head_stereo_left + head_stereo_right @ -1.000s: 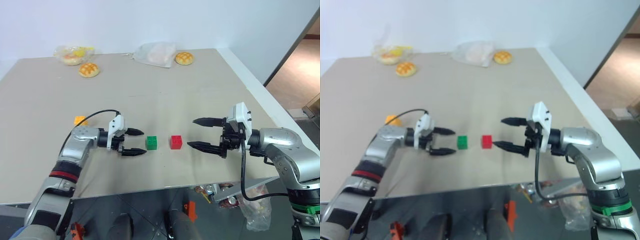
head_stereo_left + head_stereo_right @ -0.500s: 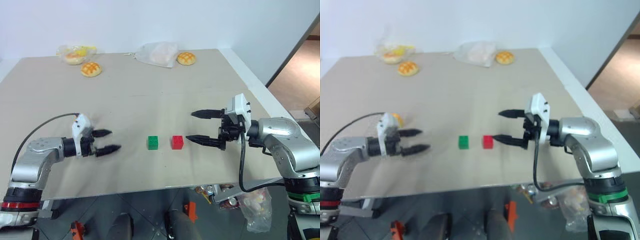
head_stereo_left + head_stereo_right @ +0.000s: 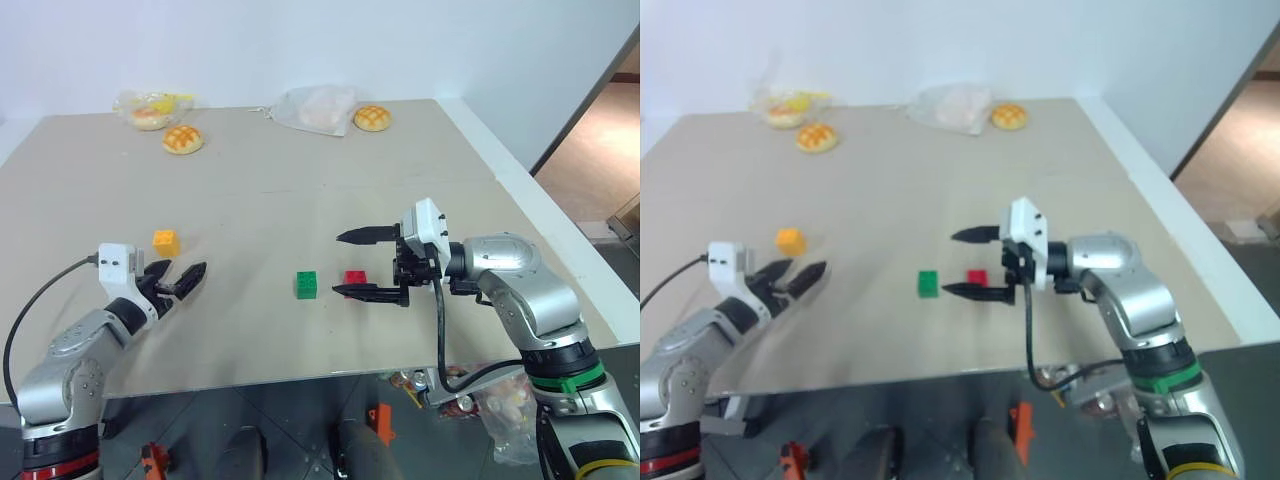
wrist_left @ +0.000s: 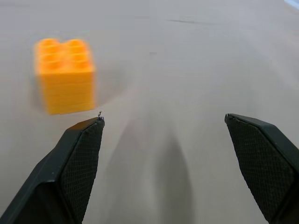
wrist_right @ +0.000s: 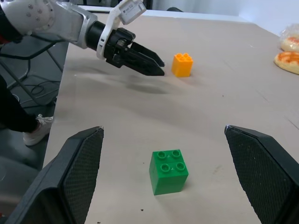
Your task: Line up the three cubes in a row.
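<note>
I have swung the left gripper point(image 3: 178, 282), fingers wide and empty, out beside the stray orange cube point(image 3: 165, 242), while the right gripper point(image 3: 358, 264), equally agape, has moved left, high above the red cube point(image 3: 355, 278) beside the green cube point(image 3: 307, 284).

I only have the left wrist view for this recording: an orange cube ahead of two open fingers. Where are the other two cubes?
Observer: The green cube and the red cube sit side by side near the table's middle, well to the right of the orange cube.
Operator: Is the other arm near them?
Observer: Yes. The right gripper is open and points left, its fingers high above the red cube.
Operator: Is it gripping the red one?
Observer: No, the jaws stand wide with the cube loose on the table.
Operator: Anything else up there?
Observer: Two buns and some plastic bags lie along the far edge.
</note>
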`<state>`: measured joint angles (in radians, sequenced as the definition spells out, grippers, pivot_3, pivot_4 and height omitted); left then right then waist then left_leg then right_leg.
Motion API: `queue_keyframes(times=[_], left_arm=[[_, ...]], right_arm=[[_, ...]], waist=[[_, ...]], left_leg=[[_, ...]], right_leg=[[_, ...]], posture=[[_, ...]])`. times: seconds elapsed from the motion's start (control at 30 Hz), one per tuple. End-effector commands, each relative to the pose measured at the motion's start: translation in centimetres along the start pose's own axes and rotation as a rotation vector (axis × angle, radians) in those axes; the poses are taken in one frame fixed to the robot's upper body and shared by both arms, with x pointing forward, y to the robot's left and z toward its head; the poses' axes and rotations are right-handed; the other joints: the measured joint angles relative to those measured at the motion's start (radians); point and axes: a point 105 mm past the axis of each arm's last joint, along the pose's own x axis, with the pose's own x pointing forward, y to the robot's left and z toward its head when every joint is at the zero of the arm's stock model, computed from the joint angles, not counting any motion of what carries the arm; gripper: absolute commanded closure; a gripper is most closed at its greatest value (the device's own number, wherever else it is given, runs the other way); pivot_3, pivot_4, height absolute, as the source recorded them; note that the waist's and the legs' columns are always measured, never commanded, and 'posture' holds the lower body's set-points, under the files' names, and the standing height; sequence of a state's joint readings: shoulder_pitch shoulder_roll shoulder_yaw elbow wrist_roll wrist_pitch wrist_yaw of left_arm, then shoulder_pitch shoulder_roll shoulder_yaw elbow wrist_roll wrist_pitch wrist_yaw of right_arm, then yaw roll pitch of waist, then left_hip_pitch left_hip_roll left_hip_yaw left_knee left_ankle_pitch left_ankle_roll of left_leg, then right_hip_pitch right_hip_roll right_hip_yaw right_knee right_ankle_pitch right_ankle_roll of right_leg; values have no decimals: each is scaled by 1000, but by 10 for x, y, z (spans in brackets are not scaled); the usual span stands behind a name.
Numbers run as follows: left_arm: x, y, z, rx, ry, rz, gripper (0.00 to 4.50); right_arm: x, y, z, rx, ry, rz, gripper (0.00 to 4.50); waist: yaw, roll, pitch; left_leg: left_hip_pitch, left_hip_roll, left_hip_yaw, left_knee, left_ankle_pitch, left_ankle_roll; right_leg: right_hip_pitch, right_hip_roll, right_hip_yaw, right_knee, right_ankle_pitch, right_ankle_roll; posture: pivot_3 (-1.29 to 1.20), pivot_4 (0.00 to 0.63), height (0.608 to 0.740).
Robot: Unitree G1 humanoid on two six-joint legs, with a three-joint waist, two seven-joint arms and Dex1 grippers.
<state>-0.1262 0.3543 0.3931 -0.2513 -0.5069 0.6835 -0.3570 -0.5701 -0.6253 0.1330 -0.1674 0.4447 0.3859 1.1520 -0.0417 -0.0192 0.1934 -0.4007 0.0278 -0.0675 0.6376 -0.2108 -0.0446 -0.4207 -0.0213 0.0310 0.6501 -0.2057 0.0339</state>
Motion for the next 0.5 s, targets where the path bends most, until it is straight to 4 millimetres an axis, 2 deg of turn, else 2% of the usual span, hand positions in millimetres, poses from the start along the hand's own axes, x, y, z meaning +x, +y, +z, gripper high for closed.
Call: queue_keyframes(times=[0.03,0.23,0.5], left_arm=[[0,19,11,21,-54,150,224],[6,43,6,24,-24,281,224],[32,40,7,76,-2,238,224]], right_arm=[[2,-1,10,-56,-20,7,191],[0,-2,10,-62,-17,-6,191],[-5,0,10,-66,-11,-25,191]], waist=[[0,0,0],[0,0,0],[0,-1,0]], left_leg=[[0,0,0,0,0,0],[0,0,0,0,0,0],[1,1,0,0,0,0]], right_leg=[[0,0,0,0,0,0],[0,1,0,0,0,-1],[0,1,0,0,1,-1]], posture=[[0,150,740],[0,150,740],[0,150,740]])
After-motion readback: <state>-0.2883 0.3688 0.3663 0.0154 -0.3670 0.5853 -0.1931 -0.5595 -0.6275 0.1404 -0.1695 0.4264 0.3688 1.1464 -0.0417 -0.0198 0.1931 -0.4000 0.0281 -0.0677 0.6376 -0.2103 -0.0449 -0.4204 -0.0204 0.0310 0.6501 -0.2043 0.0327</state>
